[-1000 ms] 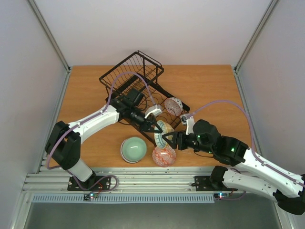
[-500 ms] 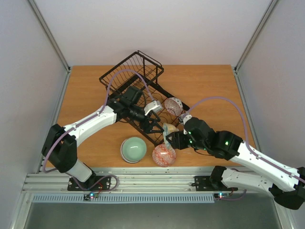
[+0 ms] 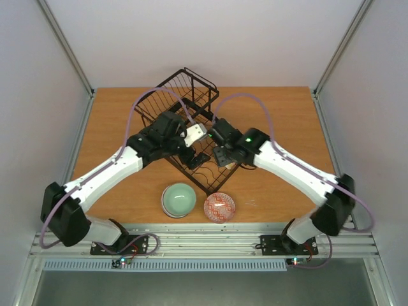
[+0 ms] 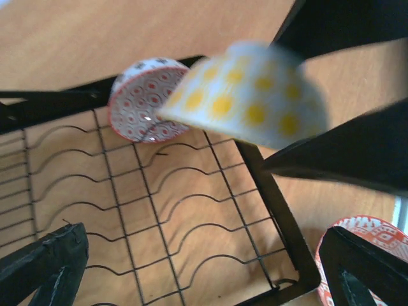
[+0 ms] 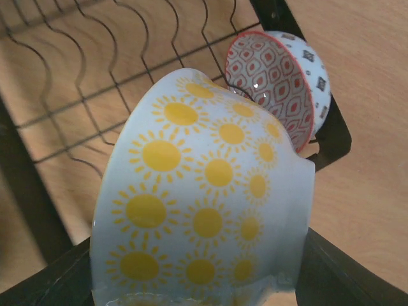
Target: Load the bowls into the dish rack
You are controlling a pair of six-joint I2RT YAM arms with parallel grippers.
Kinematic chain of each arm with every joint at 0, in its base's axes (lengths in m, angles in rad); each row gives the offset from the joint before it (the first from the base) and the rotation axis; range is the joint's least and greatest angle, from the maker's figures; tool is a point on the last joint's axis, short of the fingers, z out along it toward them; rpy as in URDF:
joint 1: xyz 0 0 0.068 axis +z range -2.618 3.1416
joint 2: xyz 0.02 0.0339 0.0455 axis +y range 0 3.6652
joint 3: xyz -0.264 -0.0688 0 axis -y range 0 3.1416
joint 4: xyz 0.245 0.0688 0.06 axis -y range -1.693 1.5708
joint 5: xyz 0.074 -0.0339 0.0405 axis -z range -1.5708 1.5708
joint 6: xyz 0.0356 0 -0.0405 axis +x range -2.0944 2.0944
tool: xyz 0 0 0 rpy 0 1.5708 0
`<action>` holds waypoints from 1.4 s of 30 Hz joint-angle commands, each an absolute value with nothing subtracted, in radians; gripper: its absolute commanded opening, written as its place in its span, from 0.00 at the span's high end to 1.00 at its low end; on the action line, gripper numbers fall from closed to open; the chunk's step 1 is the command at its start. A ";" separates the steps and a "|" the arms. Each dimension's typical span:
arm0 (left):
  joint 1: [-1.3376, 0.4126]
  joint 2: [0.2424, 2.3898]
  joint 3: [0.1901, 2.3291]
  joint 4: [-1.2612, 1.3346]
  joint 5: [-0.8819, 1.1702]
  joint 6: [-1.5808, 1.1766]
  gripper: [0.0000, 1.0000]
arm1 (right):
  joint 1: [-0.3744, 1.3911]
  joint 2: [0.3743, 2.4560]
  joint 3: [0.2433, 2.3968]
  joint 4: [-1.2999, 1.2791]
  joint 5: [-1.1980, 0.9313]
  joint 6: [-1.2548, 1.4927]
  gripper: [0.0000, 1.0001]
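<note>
My right gripper (image 5: pixel 197 284) is shut on a white bowl with yellow suns (image 5: pixel 204 204), holding it tilted over the black wire dish rack (image 3: pixel 171 101). A red-patterned bowl (image 5: pixel 277 80) stands on edge in the rack's corner. My left gripper (image 4: pixel 204 274) hangs open and empty over the rack floor (image 4: pixel 191 217), just beside the sun bowl (image 4: pixel 248 95). From above, both grippers meet over the rack's near half, the left gripper (image 3: pixel 199 155) beside the right gripper (image 3: pixel 224 157). A mint green bowl (image 3: pixel 178 199) and a pink-red bowl (image 3: pixel 219 206) sit on the table in front of the rack.
The rack lies diagonally on the wooden table (image 3: pixel 280 115), its raised basket section (image 3: pixel 191 86) at the far end. White walls close off the table's left, right and back. Both arms' cables arch above the rack.
My left gripper let go of the sun bowl, opened wide and drew back. My right gripper, holding the bowl, swung from the table's near side over the rack.
</note>
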State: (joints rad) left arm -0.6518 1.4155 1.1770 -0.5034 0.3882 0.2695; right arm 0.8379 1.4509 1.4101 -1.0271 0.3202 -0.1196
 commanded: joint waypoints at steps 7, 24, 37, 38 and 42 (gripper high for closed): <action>-0.598 1.310 1.133 -0.417 0.297 0.311 0.01 | 0.807 1.659 1.514 -1.050 0.442 -0.356 0.99; -0.576 1.234 1.101 -0.406 0.339 0.308 0.01 | 0.790 1.524 1.365 -0.917 0.426 -0.354 0.99; -0.567 1.204 1.102 -0.310 0.008 0.274 0.01 | 0.786 1.524 1.345 -0.856 0.358 -0.379 0.99; -0.562 1.203 1.100 -0.300 -0.029 0.267 0.01 | 0.784 1.542 1.353 -0.854 0.359 -0.382 0.99; -0.545 1.201 1.097 -0.276 -0.099 0.254 0.01 | 0.774 1.601 1.372 -0.840 0.355 -0.401 0.99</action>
State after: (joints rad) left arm -0.5606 1.2228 1.1107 -0.3744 0.0391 0.2798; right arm 0.7872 1.5631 1.3216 -0.8806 0.3588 -0.3759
